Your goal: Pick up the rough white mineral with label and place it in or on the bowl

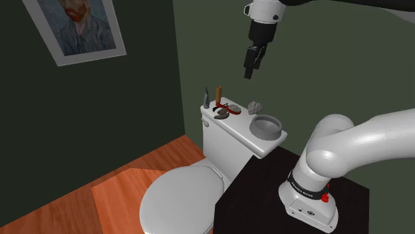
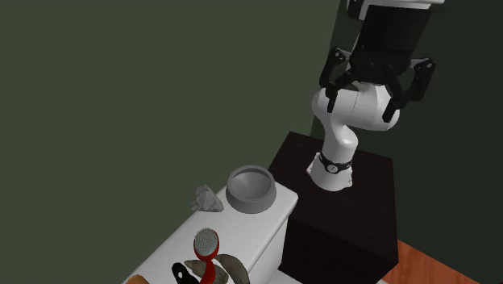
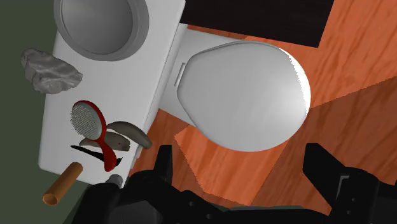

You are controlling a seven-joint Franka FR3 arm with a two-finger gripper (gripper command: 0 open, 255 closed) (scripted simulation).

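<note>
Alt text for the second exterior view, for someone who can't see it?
The black gripper hangs open and empty, high up. Below, on a white toilet tank lid, sit a grey bowl, a rough pale mineral beside it, and a red brush.

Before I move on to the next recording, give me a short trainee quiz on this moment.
1. True or false: the fingers stand apart with nothing between them.
2. Where does the rough grey-white mineral lie relative to the grey bowl? A: inside it. B: beside it on the toilet tank lid. C: on the toilet seat.
3. What colour are the frame and handle of the round brush?

Key: 1 true; 2 B; 3 red.
</note>
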